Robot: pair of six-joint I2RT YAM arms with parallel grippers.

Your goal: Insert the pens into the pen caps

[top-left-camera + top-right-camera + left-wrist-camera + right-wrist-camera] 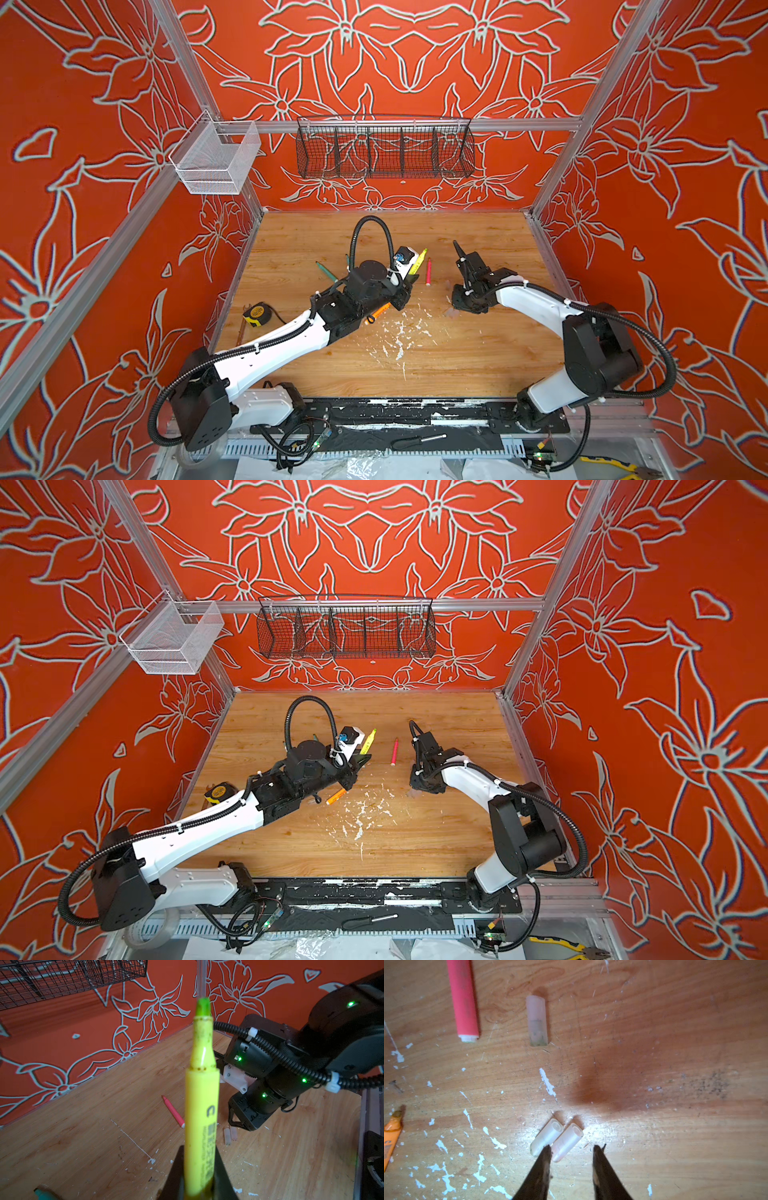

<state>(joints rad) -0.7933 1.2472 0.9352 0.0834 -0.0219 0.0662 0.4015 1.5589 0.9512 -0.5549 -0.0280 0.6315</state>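
- Left pincer (pixel 198 1148): closed on the lower barrel of the yellow pen (pixel 202 1095). The pen is held clear of the worktop (pixel 478 353), with its green-tinged tip pointing away from the jaws and uncovered.
- Right pincer (pixel 572 1147): jaws partly apart and holding nothing, poised over two clear caps that lie side by side and touch. The inner cap (pixel 568 1140) lies partly in the gap between the jaws. One fingertip sits at the seam with the outer cap (pixel 546 1136). Whether that tip touches either cap cannot be told.
- Third cap (pixel 536 1020): lies alone, near the white butt end of the pink pen (pixel 463 999).
- Other pens on the worktop: the orange pen (pixel 391 1136) lies among the white paint flecks (pixel 446 1180), and a teal pen (pixel 327 272) lies beyond the left arm.
- Handling, caps: probably very light, thin-walled and smooth, so they are likely to roll or skid when nudged and to flex under a hard squeeze. The touching pair invites a double pick. The best hold is across the closed half of one barrel, leaving the ringed open mouth free.
- Handling, pen: stiff and light. Its present low grip leaves the tip clear for insertion.
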